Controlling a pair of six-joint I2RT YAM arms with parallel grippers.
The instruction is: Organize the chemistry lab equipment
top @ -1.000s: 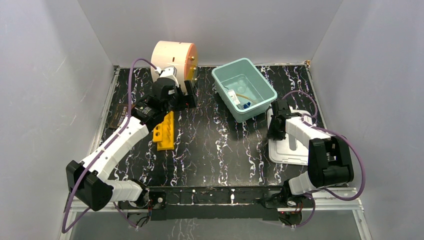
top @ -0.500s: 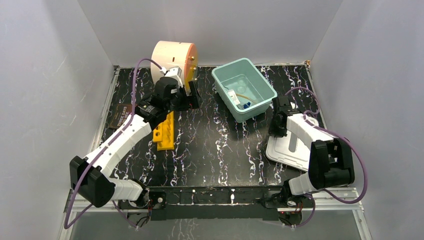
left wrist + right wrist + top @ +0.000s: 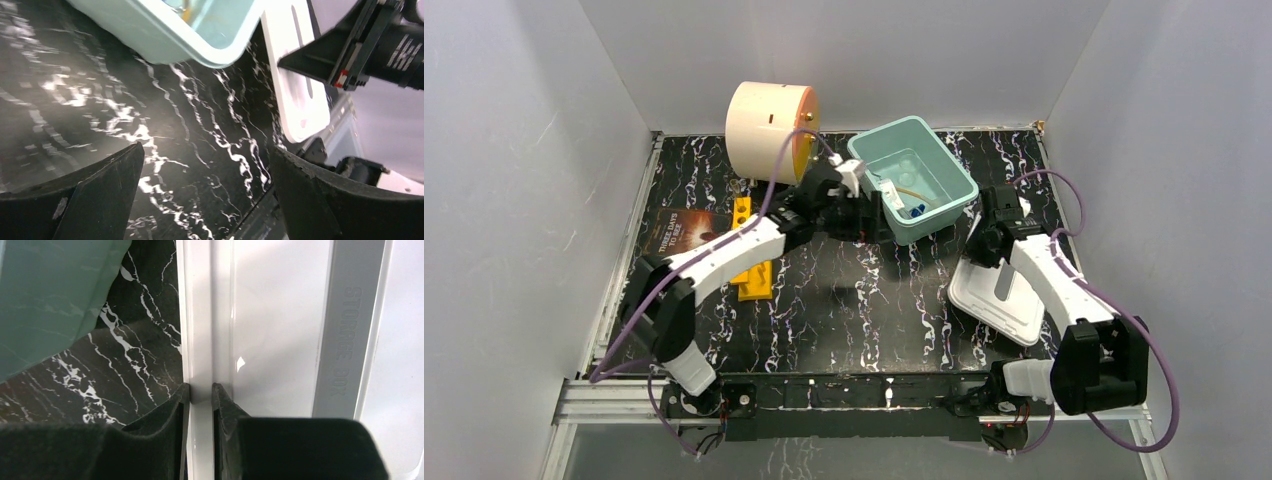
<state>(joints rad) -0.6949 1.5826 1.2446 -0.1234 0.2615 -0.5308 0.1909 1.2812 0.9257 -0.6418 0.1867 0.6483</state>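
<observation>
A yellow tube rack [image 3: 751, 272] lies on the black marbled table, partly under my left arm. The teal bin [image 3: 956, 178] holds a blue-tipped tool [image 3: 917, 211], a tan loop [image 3: 914, 190] and a clear piece [image 3: 890, 192]. My left gripper [image 3: 869, 218] is open and empty beside the bin's near-left wall; its wrist view [image 3: 205, 150] shows only table between the fingers, with the bin [image 3: 165, 35] above. My right gripper [image 3: 987, 243] is shut on the rim of the white lid [image 3: 1004, 305], and its wrist view [image 3: 201, 387] shows the fingers clamped on the lid's edge [image 3: 200, 330].
A large cream drum with an orange face [image 3: 769, 128] stands at the back left. A brown card [image 3: 674, 232] lies at the left. The teal bin [image 3: 50, 300] is close to the lid's left edge. Grey walls enclose the table on three sides.
My left arm has swung right from the drum and rack to the bin's near side. My right gripper has moved the lid, which has turned and shifted nearer.
</observation>
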